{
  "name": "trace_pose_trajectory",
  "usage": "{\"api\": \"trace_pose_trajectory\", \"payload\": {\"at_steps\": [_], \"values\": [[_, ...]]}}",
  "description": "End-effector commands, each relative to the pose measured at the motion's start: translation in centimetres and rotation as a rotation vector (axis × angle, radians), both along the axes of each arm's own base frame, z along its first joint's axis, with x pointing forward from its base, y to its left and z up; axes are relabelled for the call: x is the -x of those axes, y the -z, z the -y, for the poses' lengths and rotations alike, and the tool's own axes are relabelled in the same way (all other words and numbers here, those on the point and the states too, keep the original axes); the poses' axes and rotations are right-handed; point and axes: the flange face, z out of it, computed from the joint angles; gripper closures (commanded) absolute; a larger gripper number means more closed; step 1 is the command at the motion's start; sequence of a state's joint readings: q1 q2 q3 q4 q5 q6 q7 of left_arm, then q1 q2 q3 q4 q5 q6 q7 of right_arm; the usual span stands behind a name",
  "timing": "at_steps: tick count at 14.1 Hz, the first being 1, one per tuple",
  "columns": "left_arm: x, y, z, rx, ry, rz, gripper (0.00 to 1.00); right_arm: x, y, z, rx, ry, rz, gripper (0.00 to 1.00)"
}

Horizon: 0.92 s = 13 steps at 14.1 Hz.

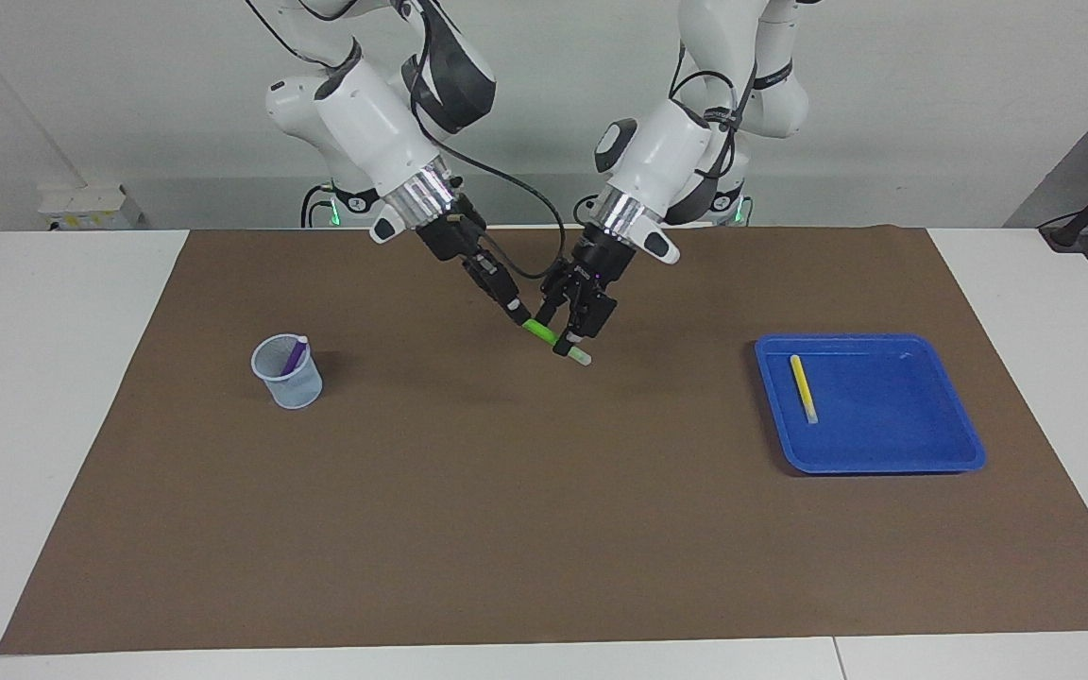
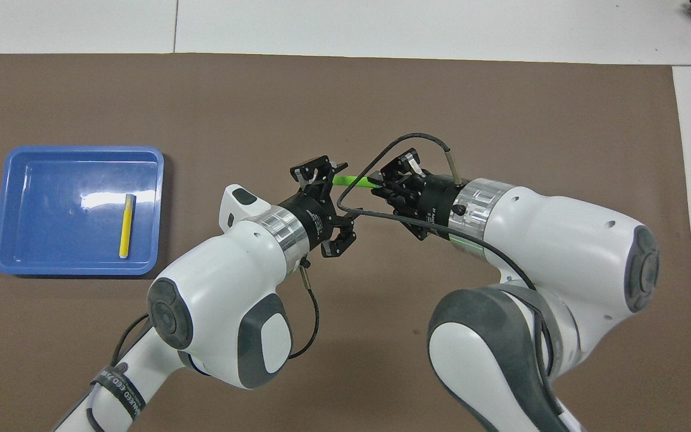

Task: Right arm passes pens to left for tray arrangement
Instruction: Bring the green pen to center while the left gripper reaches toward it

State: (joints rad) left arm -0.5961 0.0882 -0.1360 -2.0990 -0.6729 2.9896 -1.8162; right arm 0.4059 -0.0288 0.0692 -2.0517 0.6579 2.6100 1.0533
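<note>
My right gripper (image 1: 519, 317) is shut on one end of the green pen (image 1: 538, 331), holding it slanted above the middle of the brown mat. The left gripper (image 1: 563, 338) has come in around the pen's other part, fingers on either side of it and still apart; the pale tip (image 1: 583, 359) pokes out past them. In the overhead view the green pen (image 2: 351, 180) bridges the left gripper (image 2: 326, 180) and the right gripper (image 2: 374, 183). A yellow pen (image 1: 803, 388) lies in the blue tray (image 1: 870, 463) at the left arm's end. The purple pen (image 1: 295, 355) stands in a cup.
The translucent cup (image 1: 289, 378) sits on the mat toward the right arm's end. The brown mat (image 1: 544, 529) covers most of the white table. A black cable (image 2: 381, 150) loops over the right wrist near the pen.
</note>
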Motion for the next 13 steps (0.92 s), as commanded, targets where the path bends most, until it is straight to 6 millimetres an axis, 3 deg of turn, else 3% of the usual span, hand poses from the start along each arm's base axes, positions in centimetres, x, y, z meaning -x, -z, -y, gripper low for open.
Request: {"api": "trace_pose_trajectory", "payload": {"at_steps": [1,2,3,10,11,12,13], "values": [[-0.06,-0.26,0.28,0.015,-0.011,0.006,0.78,0.43,-0.34,0.48,-0.022,0.018,0.007,1.0],[-0.07,-0.32,0.31,0.014,-0.007,0.008,0.95,0.42,-0.42,0.48,-0.022,0.018,0.008,1.0],[0.02,-0.25,0.43,0.01,-0.001,0.005,1.0,0.42,-0.42,0.48,-0.022,0.018,0.008,1.0],[0.11,-0.14,0.5,0.003,0.01,0.008,1.0,0.3,-0.46,0.69,-0.023,0.021,0.007,1.0],[0.11,-0.14,0.5,0.004,0.009,0.007,1.0,0.23,-0.44,0.84,-0.026,0.025,0.004,0.84],[0.09,-0.22,0.52,0.005,0.009,0.008,1.0,0.23,-0.43,0.86,-0.031,0.028,0.002,0.62],[0.09,-0.22,0.52,0.004,0.01,0.009,1.0,0.22,-0.49,0.84,-0.032,0.028,0.001,0.27]]}}
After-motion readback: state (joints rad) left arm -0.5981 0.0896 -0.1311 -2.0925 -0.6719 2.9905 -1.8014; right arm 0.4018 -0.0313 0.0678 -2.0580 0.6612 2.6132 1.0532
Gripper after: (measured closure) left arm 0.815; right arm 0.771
